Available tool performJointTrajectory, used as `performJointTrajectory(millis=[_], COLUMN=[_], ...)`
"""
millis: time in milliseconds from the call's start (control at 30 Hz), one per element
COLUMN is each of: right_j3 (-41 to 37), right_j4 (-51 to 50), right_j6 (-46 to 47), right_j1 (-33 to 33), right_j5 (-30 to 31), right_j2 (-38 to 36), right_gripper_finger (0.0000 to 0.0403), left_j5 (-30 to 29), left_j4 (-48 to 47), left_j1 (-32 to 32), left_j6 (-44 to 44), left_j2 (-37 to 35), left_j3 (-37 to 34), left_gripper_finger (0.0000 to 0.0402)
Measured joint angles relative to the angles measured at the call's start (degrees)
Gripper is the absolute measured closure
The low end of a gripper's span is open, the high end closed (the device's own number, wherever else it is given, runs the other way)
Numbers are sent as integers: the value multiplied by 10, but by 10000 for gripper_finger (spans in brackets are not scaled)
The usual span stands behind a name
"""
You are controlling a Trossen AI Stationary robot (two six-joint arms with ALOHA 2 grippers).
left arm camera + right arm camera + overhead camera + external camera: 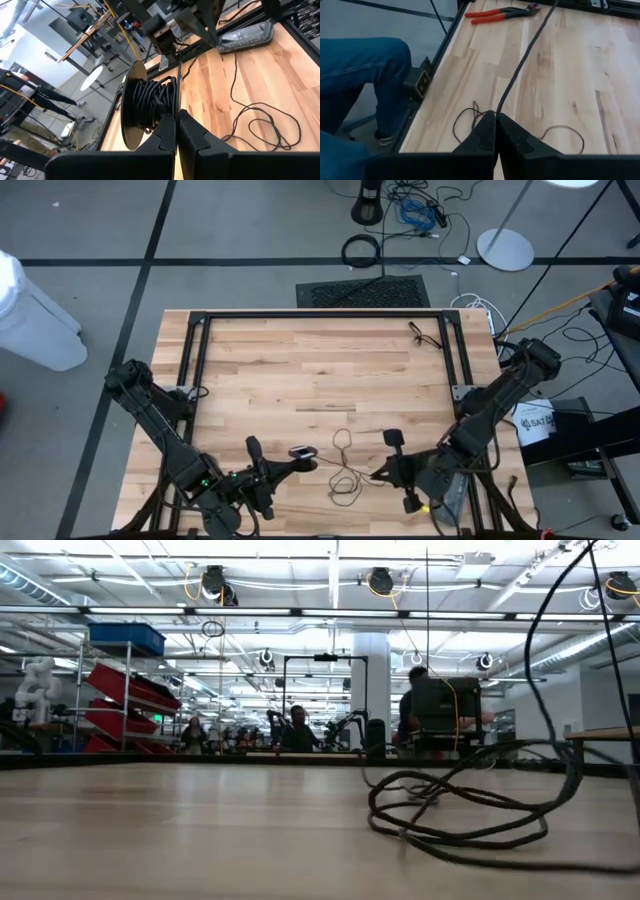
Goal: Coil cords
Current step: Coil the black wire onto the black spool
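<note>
Pale planked wooden table (300, 370); thin black cord (345, 470) (loosely looped).

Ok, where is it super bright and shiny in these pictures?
Low view: the ceiling lights glare white, and the table has a pale sheen. Left wrist view: the floor beyond the table looks washed out by bright light. Right wrist view: the light is even, and the cord is dark against pale wood. High view: soft, even light with only faint shadows.
</note>
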Motion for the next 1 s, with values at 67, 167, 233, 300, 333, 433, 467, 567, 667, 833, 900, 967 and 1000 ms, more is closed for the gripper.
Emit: performJointTrajectory(millis=[67,167,233,300,333,433,467,567,667,833,900,967,1000], right_j3=[12,32,46,55,59,65,65,65,65,65,65,66,70], right_j4=[-9,-16,-13,-12,-12,-8,-9,-9,-9,23,46,66,65], right_j6=[0,-13,-23,-30,-33,-37,-37,-37,-36,-59,-83,-111,-120], right_j1=[6,17,24,30,33,42,44,46,46,39,29,17,12], right_j5=[8,39,53,58,59,73,76,77,76,83,82,83,83], right_j2=[0,0,0,0,0,0,0,0,1,17,26,35,38], right_gripper_finger=[403,403,403,403,403,403,403,403,403,403,403,403,403], left_j5=[0,1,1,1,1,2,3,4,4,17,34,57,73], left_j4=[0,-1,-4,-6,-7,-7,-7,-7,-7,-6,-6,-6,-7], left_j1=[0,0,1,2,2,6,6,7,10,22,31,39,43], left_j6=[0,-3,-14,-15,-15,-15,-15,-17,-35,-68,-95,-109,-117], left_j2=[0,0,0,0,0,0,0,0,0,0,0,0,0], left_j3=[0,0,0,0,0,0,0,0,0,0,0,0,0], left_gripper_finger=[401,401,401,401,401,401,401,402,402,402,402,402,402])
